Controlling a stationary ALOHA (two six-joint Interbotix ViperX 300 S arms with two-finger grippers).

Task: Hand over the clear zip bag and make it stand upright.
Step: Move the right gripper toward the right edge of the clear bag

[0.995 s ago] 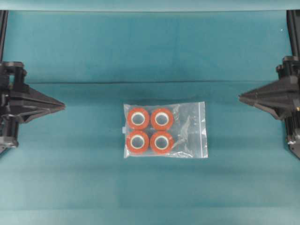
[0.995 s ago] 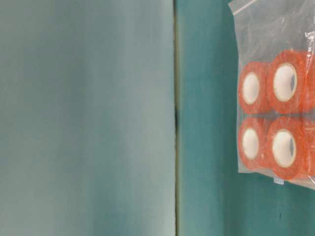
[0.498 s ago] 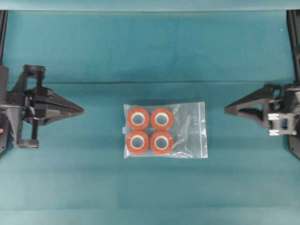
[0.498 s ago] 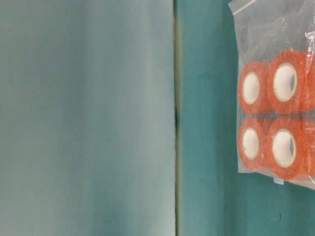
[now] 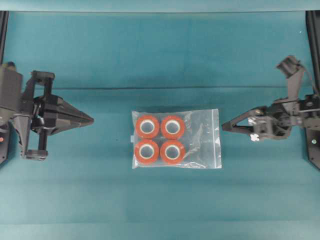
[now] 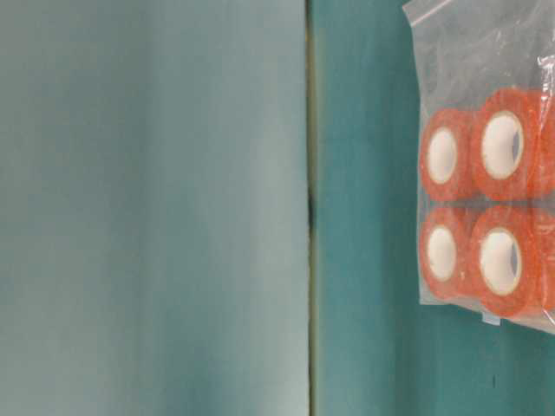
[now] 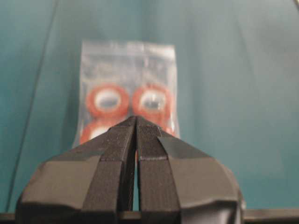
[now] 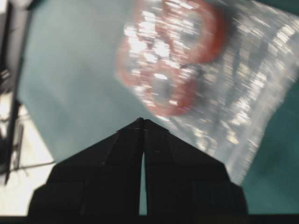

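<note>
Overhead exterior view: the clear zip bag (image 5: 176,138) lies flat at the centre of the teal table (image 5: 160,55), its four orange tape rolls (image 5: 160,138) bunched toward its left half. The left gripper (image 5: 90,120) sits well apart at frame left, the right gripper (image 5: 225,126) just beside the zip edge; both have their jaws pressed together, holding nothing. Slick film could slip from a pinch, and the weighted side could topple the bag.

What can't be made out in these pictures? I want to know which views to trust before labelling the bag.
- Table-level view: the clear zip bag is cut off by the right edge; neither gripper shows.
- Left wrist view: the left gripper hides the lower tape rolls.
- Right wrist view: blurred; the zip strip cannot be made out.
</note>
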